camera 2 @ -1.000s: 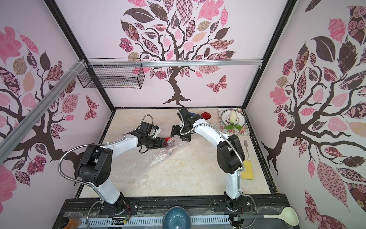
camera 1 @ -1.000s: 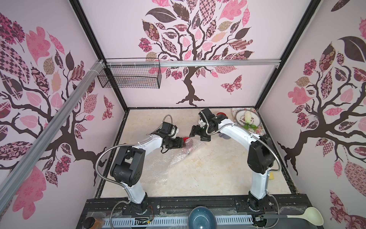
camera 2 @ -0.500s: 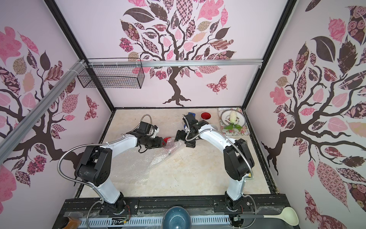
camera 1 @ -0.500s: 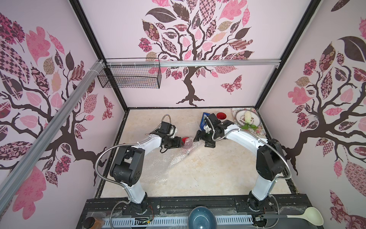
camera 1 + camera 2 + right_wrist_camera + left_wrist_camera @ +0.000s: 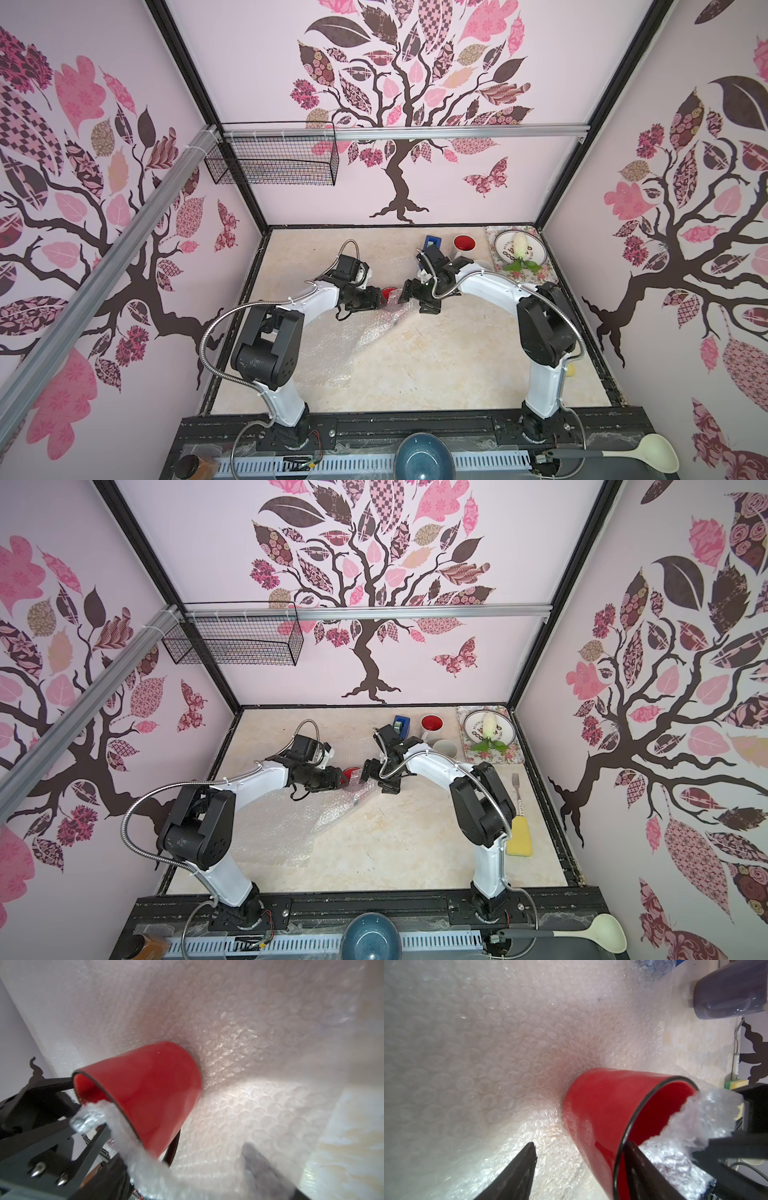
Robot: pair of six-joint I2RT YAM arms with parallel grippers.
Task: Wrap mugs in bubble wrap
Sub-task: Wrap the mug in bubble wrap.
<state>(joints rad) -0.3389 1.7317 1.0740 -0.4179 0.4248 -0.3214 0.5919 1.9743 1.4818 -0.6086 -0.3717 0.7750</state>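
The red mug (image 5: 388,293) stood near mid-frame in both top views, on the upper end of a sheet of bubble wrap (image 5: 357,332) that ran down and to the left across the tabletop (image 5: 436,365). The left claw (image 5: 379,297) met it from the left and the right claw (image 5: 406,291) from the right, so the mug sat in the narrow gap between them.

In the left wrist view the left claw's fingers (image 5: 519,1172) were spread apart. One lay outside the mug's wall with bare wrap showing between it and the mug. The other crossed the black rim at the mouth. The near wall lay between them, not clamped.

At that frame's lower right a bunched strip of wrap rose over the rim, between two dark parts of the right claw that stood apart. Whether they pressed on it could not be told.

In the right wrist view the mug filled the centre-left, base on the wrap. One blurred finger (image 5: 264,1167) of the right claw sat at the lower right, clear of the mug.

The white mug (image 5: 431,723) stood to the upper right of the red one, beside the blue tape dispenser (image 5: 401,723), with the lavender mug (image 5: 445,749) just below it.
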